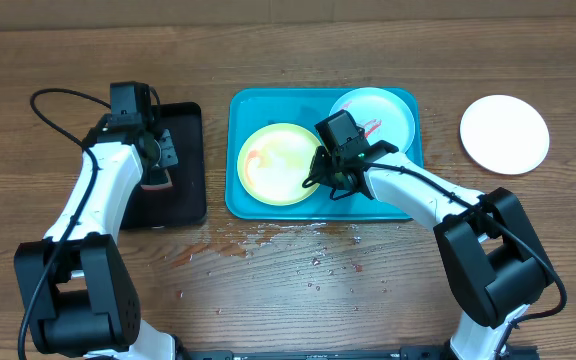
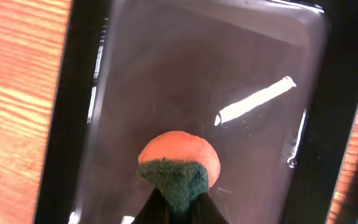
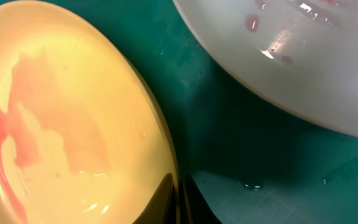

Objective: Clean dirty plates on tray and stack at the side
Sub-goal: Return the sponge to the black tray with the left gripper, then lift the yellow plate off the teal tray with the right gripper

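Left hand (image 2: 176, 210) grasping an orange-and-green sponge (image 2: 179, 163) over the black tray (image 2: 229, 62), right hand (image 1: 330, 178) clenched at the rim of the red-smeared yellow-green plate (image 1: 273, 165) on the turquoise tray (image 1: 236, 200); letting go of the sponge seems about to start, so the sponge likely must go down in the black tray.

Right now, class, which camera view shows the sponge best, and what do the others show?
Left wrist view: the sponge, orange with a green face, sits mid-frame, pinched by the left gripper over the black tray. Overhead shows only a sliver by the arm; right wrist shows none.
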